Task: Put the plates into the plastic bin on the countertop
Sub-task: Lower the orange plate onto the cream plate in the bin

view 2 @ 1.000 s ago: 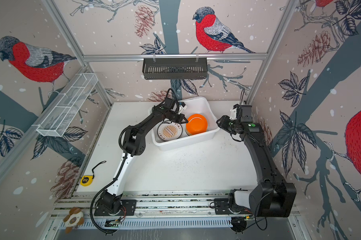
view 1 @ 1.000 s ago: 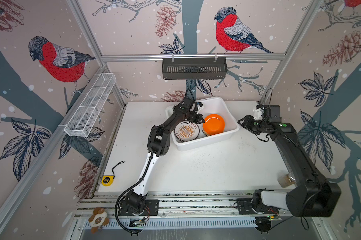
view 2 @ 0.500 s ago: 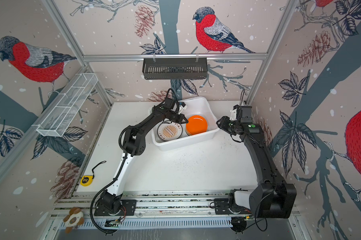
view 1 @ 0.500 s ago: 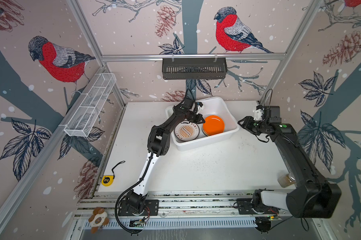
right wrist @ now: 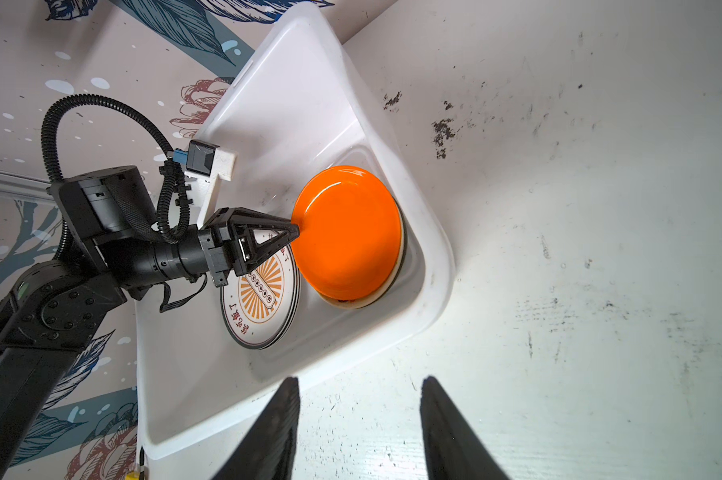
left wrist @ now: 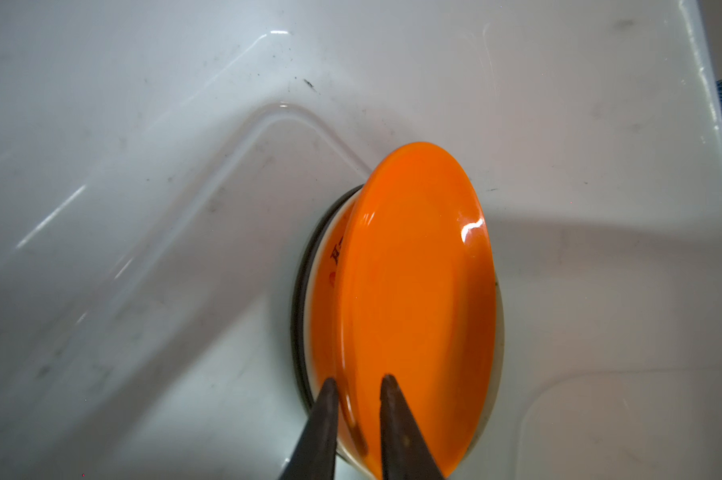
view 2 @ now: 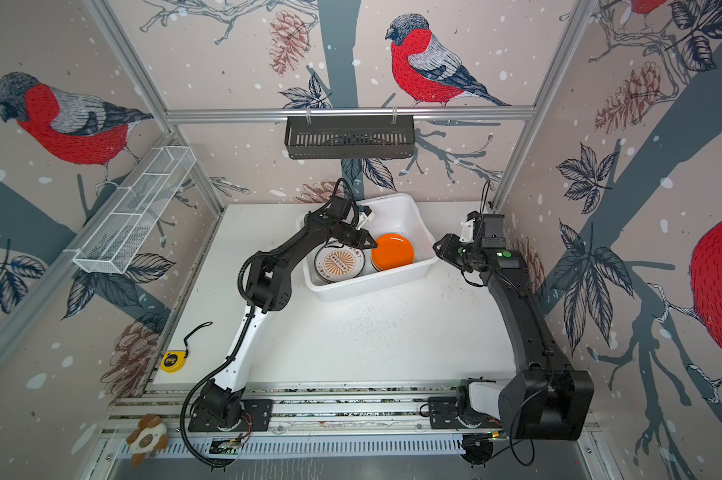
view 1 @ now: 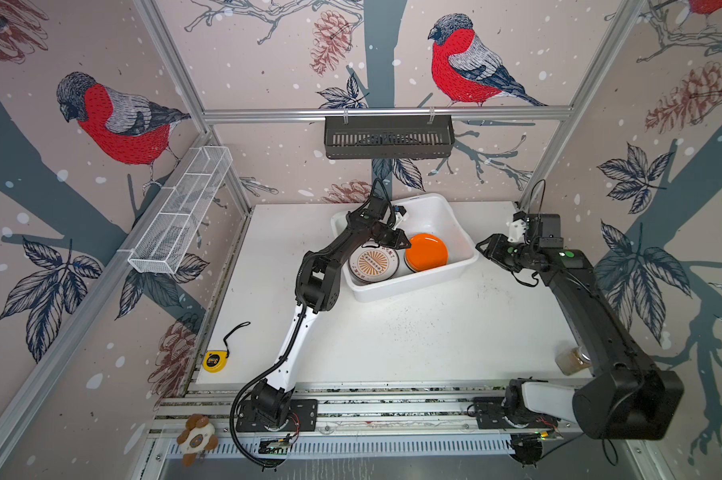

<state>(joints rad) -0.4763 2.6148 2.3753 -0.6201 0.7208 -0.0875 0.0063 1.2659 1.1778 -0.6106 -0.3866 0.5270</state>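
Note:
The white plastic bin (view 1: 409, 284) (view 2: 372, 286) (right wrist: 309, 104) stands at the back of the countertop (view 1: 392, 340). In it, an orange plate (view 1: 426, 251) (view 2: 392, 251) (left wrist: 417, 291) (right wrist: 347, 232) tops a stack with black-rimmed (left wrist: 299, 291) and cream (right wrist: 351, 305) edges showing. A sunburst plate (view 1: 373, 262) (view 2: 339, 262) (right wrist: 261, 291) lies beside it. My left gripper (view 1: 407, 245) (view 2: 372, 245) (left wrist: 358, 380) (right wrist: 295, 228) straddles the orange plate's rim, jaws slightly apart. My right gripper (view 1: 482, 245) (view 2: 438, 245) (right wrist: 359, 380) hangs open and empty over the countertop by the bin's right end.
A black slatted basket (view 1: 388, 137) hangs on the back rail and a white wire rack (view 1: 180, 216) on the left frame. A yellow tape measure (view 1: 212, 360) lies on the countertop near its left edge. A small jar (view 1: 571, 359) stands at the front right.
The left jaws have parted a little around the orange plate's rim, and the plate lies on its stack. Neither arm has visibly shifted.

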